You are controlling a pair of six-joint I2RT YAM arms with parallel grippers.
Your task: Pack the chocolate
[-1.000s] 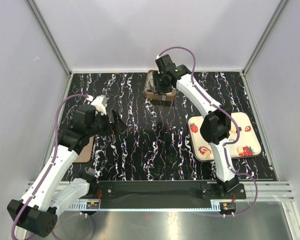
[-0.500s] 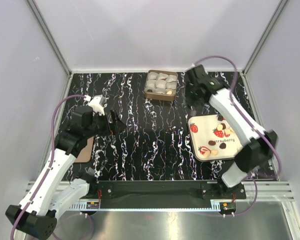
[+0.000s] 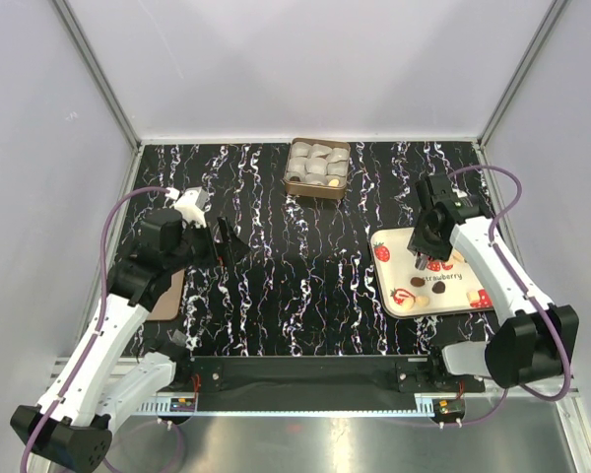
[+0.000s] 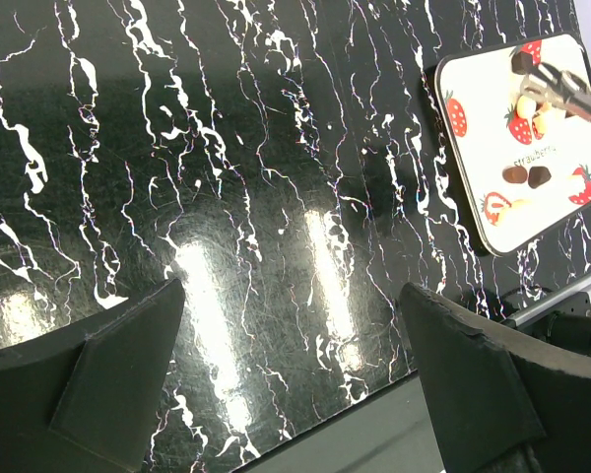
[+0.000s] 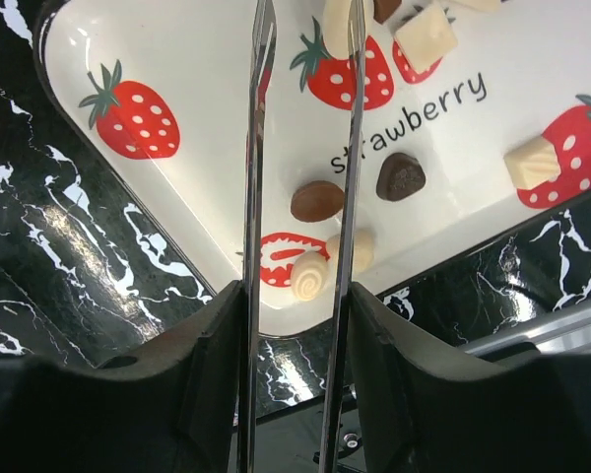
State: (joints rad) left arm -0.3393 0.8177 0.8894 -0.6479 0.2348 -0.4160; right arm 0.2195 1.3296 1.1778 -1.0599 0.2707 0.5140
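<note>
My right tool (image 3: 426,260) hangs over the far-left part of the white square tray printed with red strawberries (image 3: 396,268), its two thin metal prongs slightly apart with nothing visibly between them. Most of the chocolate lies loose on that tray: an oval brown piece (image 5: 317,200), a dark heart-shaped piece (image 5: 401,176) beside it, and two cream pieces touching (image 5: 309,275) by the tray's near-left corner. I judge the step is picking the next piece. I would straddle a lone one, such as the oval, come straight down and close gently, since the glossy tray may let it skid.

The right wrist view shows each piece's shape but cuts off my prong tips. Only the top view shows the brown square box (image 3: 315,193) of white crinkled paper cups (image 3: 315,156), well beyond the tray's far-left corner and seemingly holding a couple of pieces. My left tool (image 4: 294,325), wide apart and empty, waits over the black marbled counter (image 4: 227,148) well to the tray's left
</note>
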